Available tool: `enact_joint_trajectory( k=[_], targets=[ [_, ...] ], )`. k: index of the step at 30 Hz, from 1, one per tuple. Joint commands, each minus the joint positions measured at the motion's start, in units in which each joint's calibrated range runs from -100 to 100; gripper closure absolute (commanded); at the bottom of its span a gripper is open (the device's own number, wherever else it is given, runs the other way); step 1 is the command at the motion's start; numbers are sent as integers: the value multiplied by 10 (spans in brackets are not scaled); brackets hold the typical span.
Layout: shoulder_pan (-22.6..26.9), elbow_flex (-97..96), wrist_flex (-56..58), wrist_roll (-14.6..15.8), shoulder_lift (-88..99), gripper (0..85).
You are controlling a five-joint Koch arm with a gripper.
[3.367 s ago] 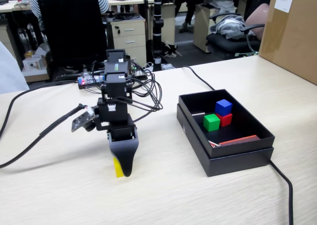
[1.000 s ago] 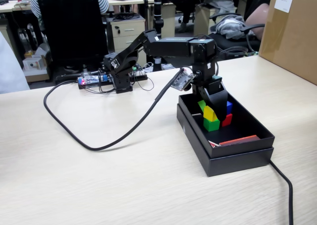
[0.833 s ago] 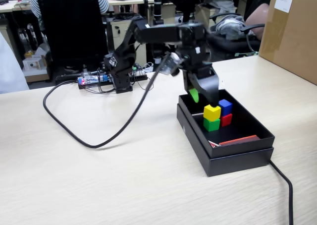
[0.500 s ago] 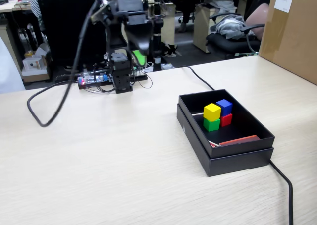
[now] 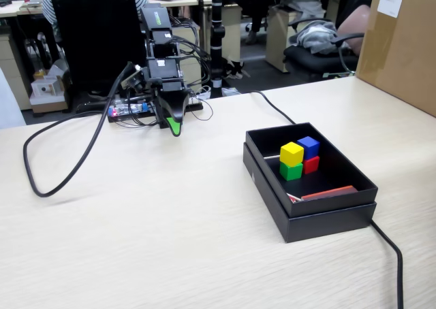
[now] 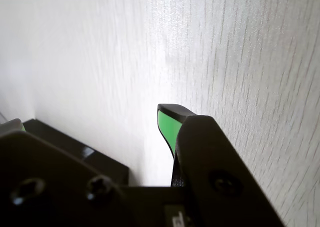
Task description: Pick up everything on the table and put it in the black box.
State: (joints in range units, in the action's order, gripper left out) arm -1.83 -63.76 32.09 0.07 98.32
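The wrist view shows only one green-lined tip of the tool (image 6: pixel 167 124) against bright, washed-out wood grain. The black housing covers the bottom of that picture, and the second tip is not clear there. In the fixed view the tool (image 5: pixel 174 124) looks like one narrow black wedge with a green end, so one cannot tell if the jaws are together or apart. Nothing is seen between them.

The tabletop (image 5: pixel 136 220) is light beige with fine wood grain. The black box (image 5: pixel 310 214) is shallow, rectangular and matte, nested in its lid, and it stands near the right edge of the tabletop. Inside, toward its far end, four small matte cubes are grouped. The yellow cube (image 5: pixel 291 154) sits on top of the green cube (image 5: pixel 291 171). The blue cube (image 5: pixel 308 147) sits on the red cube (image 5: pixel 312 164), which is partly hidden. A thin red strip (image 5: pixel 328 192) lies near the front wall of the box.

The arm is folded over its base at the far edge of the tabletop, with the tool pointing down, just above the surface. A thick black cable (image 5: pixel 61 166) loops from it toward the left edge.
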Motion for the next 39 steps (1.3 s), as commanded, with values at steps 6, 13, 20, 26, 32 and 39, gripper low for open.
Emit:
enact_joint_trajectory(
  k=[6,13,20,26,32,39],
  targets=[
    [-2,-159,-182,-22,17,333],
    [-3,-320,-346,-37,17,333],
    [-2,-336,-327,-37,17,352],
    [-2,-333,-327,-38,17,352],
    [-2,-333,-327,-38,17,352],
    [-2,-333,-327,-38,17,352]
  ],
)
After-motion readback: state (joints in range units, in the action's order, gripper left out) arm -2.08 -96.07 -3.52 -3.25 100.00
